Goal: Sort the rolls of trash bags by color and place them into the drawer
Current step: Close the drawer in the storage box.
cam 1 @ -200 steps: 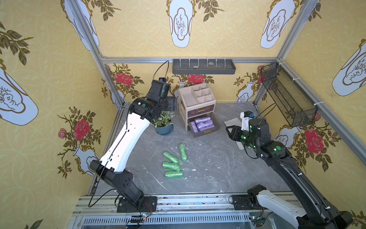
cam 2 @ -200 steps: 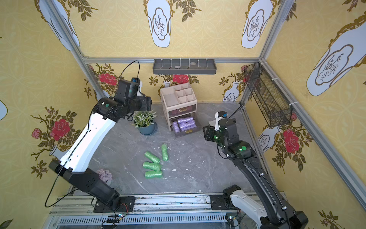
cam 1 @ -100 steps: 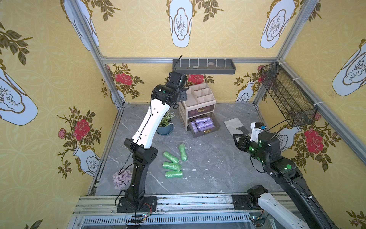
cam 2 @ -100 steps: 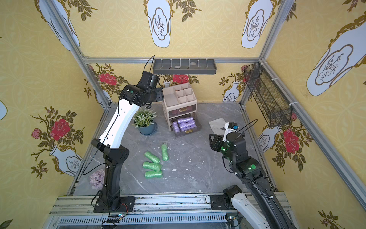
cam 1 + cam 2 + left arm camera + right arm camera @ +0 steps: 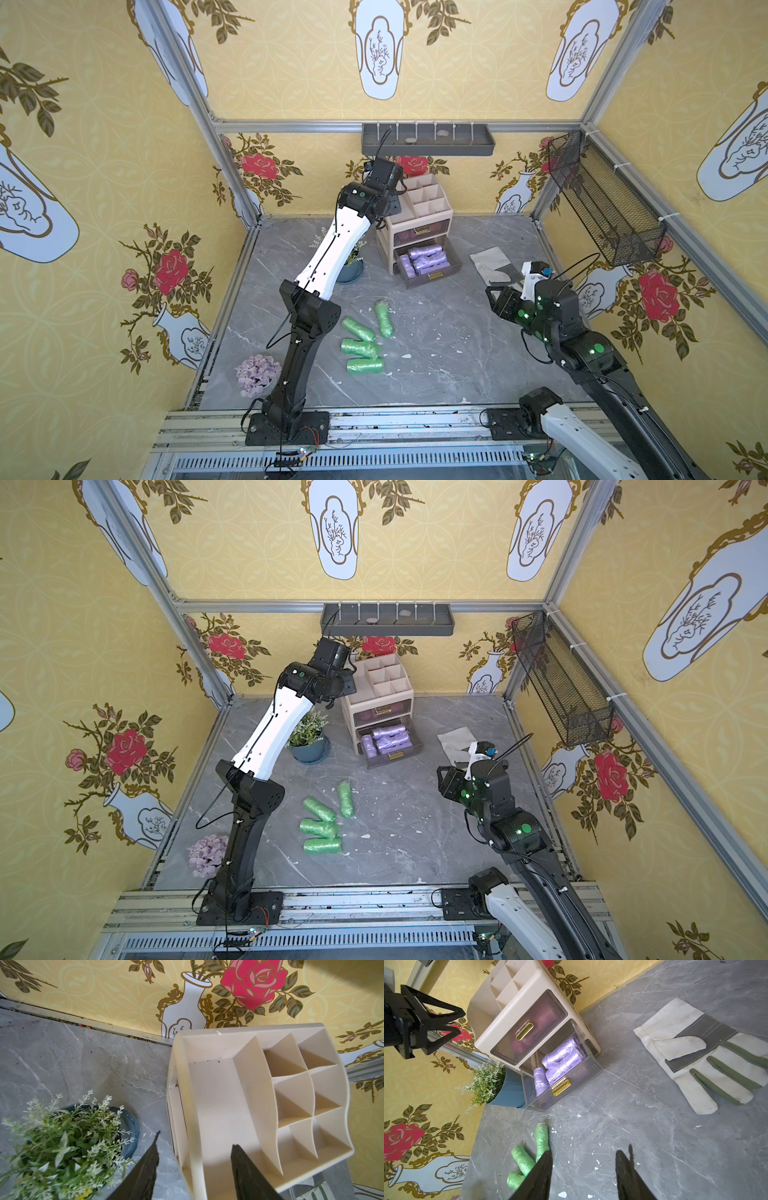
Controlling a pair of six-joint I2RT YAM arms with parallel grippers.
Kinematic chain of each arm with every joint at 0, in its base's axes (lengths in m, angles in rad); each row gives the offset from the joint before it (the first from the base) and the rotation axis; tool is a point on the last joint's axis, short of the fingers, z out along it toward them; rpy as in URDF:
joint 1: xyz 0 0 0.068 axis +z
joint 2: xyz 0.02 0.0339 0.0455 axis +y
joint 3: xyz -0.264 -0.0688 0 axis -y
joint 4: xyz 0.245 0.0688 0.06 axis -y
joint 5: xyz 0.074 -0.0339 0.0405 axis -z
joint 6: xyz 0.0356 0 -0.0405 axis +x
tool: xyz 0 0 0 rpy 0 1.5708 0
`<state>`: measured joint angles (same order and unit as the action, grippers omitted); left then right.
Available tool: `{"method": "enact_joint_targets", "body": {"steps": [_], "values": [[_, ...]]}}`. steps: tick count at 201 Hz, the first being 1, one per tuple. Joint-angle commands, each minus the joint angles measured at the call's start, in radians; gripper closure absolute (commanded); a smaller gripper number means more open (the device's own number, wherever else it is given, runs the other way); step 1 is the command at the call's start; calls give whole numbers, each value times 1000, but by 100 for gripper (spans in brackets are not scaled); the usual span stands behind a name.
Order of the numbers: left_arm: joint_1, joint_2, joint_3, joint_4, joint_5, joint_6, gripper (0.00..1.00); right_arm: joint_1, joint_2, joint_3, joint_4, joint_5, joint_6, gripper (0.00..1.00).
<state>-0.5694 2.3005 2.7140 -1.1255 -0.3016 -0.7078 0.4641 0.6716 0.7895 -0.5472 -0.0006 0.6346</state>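
Counter [image 5: 440, 374]: grey marble-patterned surface, flecked with white specks. Green rolls [image 5: 360, 347]: four, lying loose in a cluster near the middle of the counter, towards the left arm; three lie close together and the fourth sits angled just beside them, all outside any drawer. Lilac rolls [image 5: 424, 259]: several, packed in the lower drawer [image 5: 432, 277], which stands pulled out of the beige organiser [image 5: 428, 199] at the back of the counter. Upper drawer [image 5: 422, 233]: pushed in, tinted front; a pinkish mass shows dimly through it in the right wrist view, too blurred to identify. Left tool [image 5: 196, 1139]: raised over the organiser's left edge, beside its open-top compartments; fingers spread, nothing between them. Right tool [image 5: 584, 1151]: held above bare counter on the right side, apart from rolls and drawer; fingers spread, nothing between them. Potted plant [image 5: 351, 266]: blue pot, just beside the organiser on its left. Work glove [image 5: 492, 262]: white, grey and green, flat on the counter right of the drawer. Lilac flower cluster [image 5: 257, 374]: near the counter's front left corner, beside the left arm's base.
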Motion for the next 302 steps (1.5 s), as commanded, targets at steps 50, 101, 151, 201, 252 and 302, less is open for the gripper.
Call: {"method": "enact_joint_targets", "body": {"steps": [50,101,151,201,252,302], "values": [[6,49,6,37,7,-21,48,0,7,-106,192,-114,101,49],[6,47,-11,50,22,-8,57,1,14,-303,490,-204,223,51],[6,48,-14,51,37,0,66,28,123,-513,918,-237,401,55],[6,42,-22,41,44,18,79,105,223,-512,1016,-147,419,55],[6,36,-40,33,47,19,85,122,307,-533,1133,-108,459,56],[3,36,-39,37,53,16,94,150,402,-544,1253,-61,503,56]]}}
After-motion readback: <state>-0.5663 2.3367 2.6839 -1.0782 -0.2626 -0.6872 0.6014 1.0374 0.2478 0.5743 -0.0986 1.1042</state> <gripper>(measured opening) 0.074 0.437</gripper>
